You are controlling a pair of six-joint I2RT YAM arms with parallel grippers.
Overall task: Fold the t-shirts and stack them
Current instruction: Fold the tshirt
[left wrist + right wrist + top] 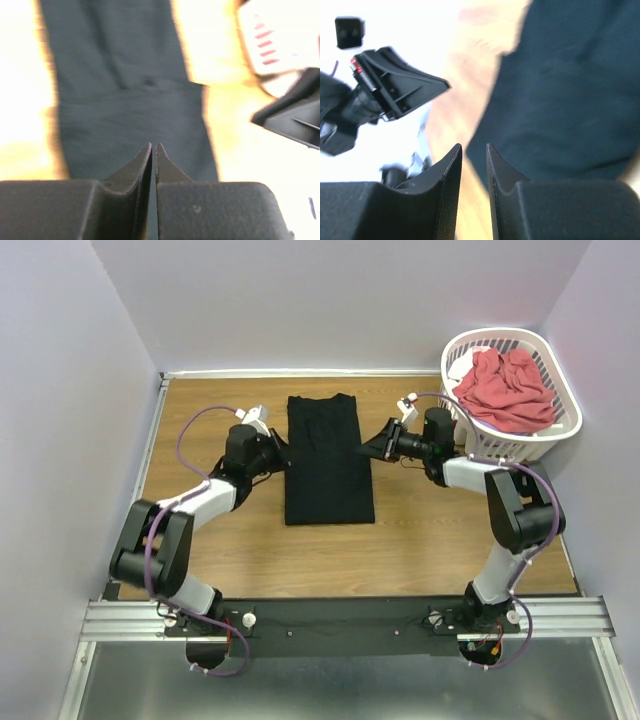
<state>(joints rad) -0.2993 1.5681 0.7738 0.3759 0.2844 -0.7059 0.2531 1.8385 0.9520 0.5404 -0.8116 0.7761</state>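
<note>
The black t-shirt (328, 460) lies flat on the wooden table, folded into a long narrow rectangle. It also shows in the left wrist view (125, 90) and the right wrist view (570, 100). My left gripper (283, 455) is at the shirt's left edge, low over it, its jaws shut and empty (153, 145). My right gripper (362, 448) is at the shirt's right edge, its jaws a narrow gap apart with nothing between them (473, 146). The coral-red t-shirt (505, 390) lies crumpled in the basket.
The white slotted laundry basket (500, 333) stands at the back right corner, close behind my right arm. Grey walls enclose the table (450, 530) on the left, back and right. Bare wood shows on both sides of the black shirt.
</note>
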